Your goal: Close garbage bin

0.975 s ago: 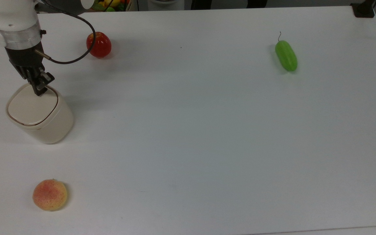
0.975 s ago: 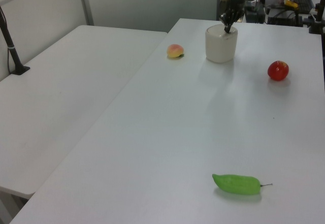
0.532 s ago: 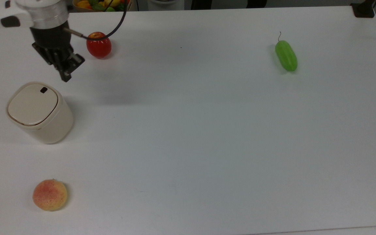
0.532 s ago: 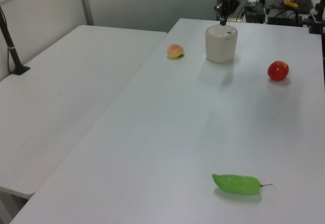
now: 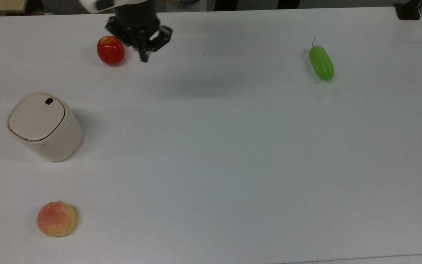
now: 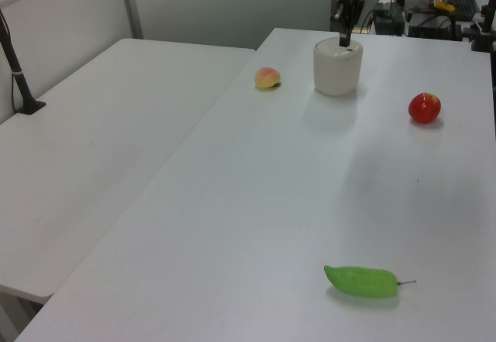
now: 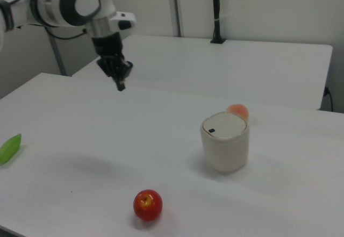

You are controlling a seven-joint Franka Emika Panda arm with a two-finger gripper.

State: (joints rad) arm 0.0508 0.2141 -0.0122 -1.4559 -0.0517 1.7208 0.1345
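Bin [image 5: 44,126] sits at about 9 o'clock on the white table [image 5: 233,154] in the top view, standing up straight. Its flat lid [image 5: 37,116] is down and shut, and the small black mark [image 5: 49,101] on the lid points toward 12 o'clock. In the right view the bin [image 7: 225,142] is near 3 o'clock, with its lid flat on top.

Gripper [image 5: 144,55] is now far from the bin. One second ago it was touching the lid by the black mark. Half a second ago it was up off the lid, between the bin and the apple. Now in the top view it is near 12 o'clock, just to the 3 o'clock side of the apple [image 5: 111,50]. In the right view the gripper [image 7: 120,81] hangs high over the table near 10 o'clock. Its jaws look pressed together and hold nothing.

The bin, the apple, the peach [image 5: 56,219] and the green cucumber [image 5: 321,62] have not moved. The peach lies at about 7 o'clock in the top view, well apart from the bin. The cucumber lies near 2 o'clock, far from everything else.

In the left view the bin [image 6: 337,67] is near 12 o'clock, the peach [image 6: 267,78] just to its 9 o'clock side, and the apple [image 6: 425,108] toward 2 o'clock.
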